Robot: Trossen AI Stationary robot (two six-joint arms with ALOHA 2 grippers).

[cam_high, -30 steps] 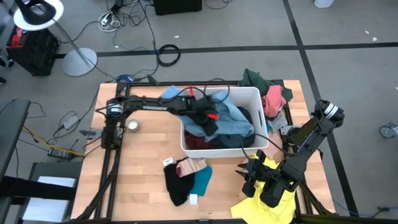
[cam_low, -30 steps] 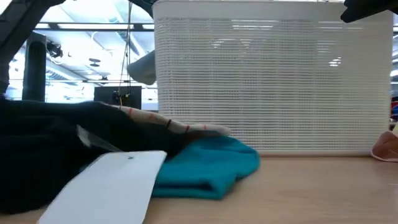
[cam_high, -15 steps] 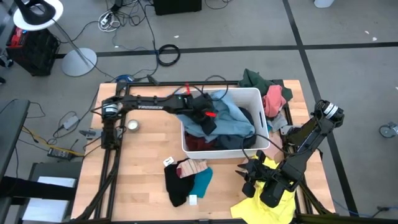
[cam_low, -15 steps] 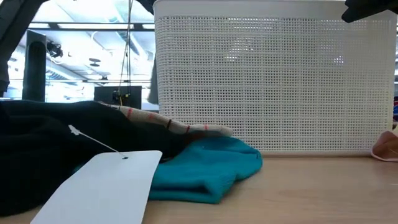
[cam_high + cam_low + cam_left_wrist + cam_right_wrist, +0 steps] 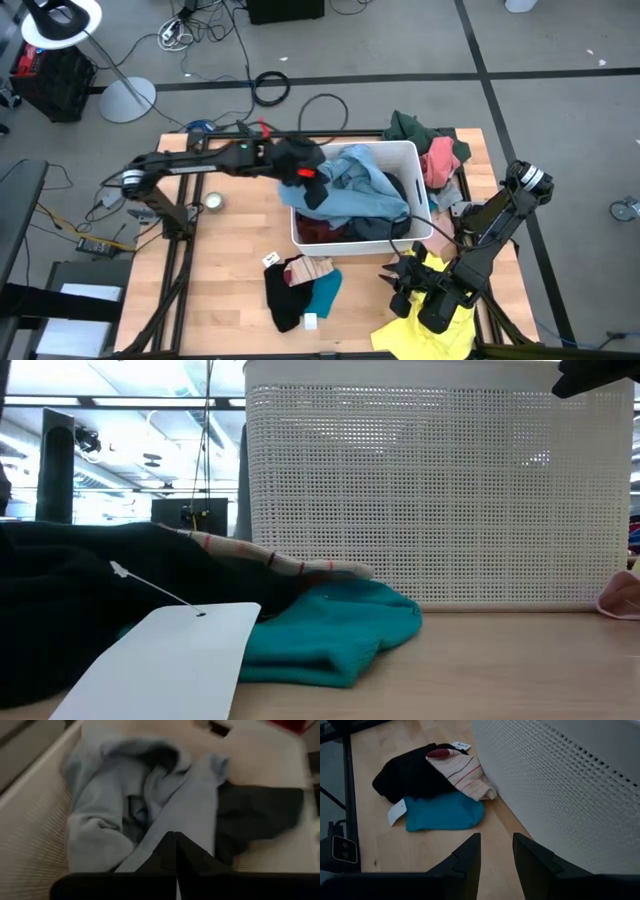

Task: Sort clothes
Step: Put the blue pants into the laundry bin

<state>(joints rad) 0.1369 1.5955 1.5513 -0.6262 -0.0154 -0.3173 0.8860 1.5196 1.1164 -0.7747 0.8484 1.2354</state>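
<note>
A white perforated bin [image 5: 424, 200] stands at the middle of the table, with a light blue garment [image 5: 355, 190] on top of a maroon one [image 5: 320, 228]. My left gripper [image 5: 313, 192] hangs over the bin's left end, shut and empty above the light blue garment [image 5: 125, 800]. A black [image 5: 283, 295], a striped cream [image 5: 308, 268] and a teal garment [image 5: 325, 292] lie in a heap in front of the bin. My right gripper [image 5: 398, 280] stands open above the table near a yellow garment [image 5: 410, 335]; nothing is between its fingers [image 5: 470, 855]. My left gripper holds nothing between its two shut fingers. The fingers slant down from the table's left side. The cloth lies below the fingers, on the other clothes in the bin.
A dark green garment [image 5: 410, 128] and a pink one [image 5: 440, 160] lie at the far right, beside the bin. A small round object [image 5: 212, 200] sits on the table's left part. A white tag [image 5: 160, 660] lies on the black garment.
My left gripper has risen and drawn back toward the table's left edge, staying shut. The light blue garment has stayed in the bin.
</note>
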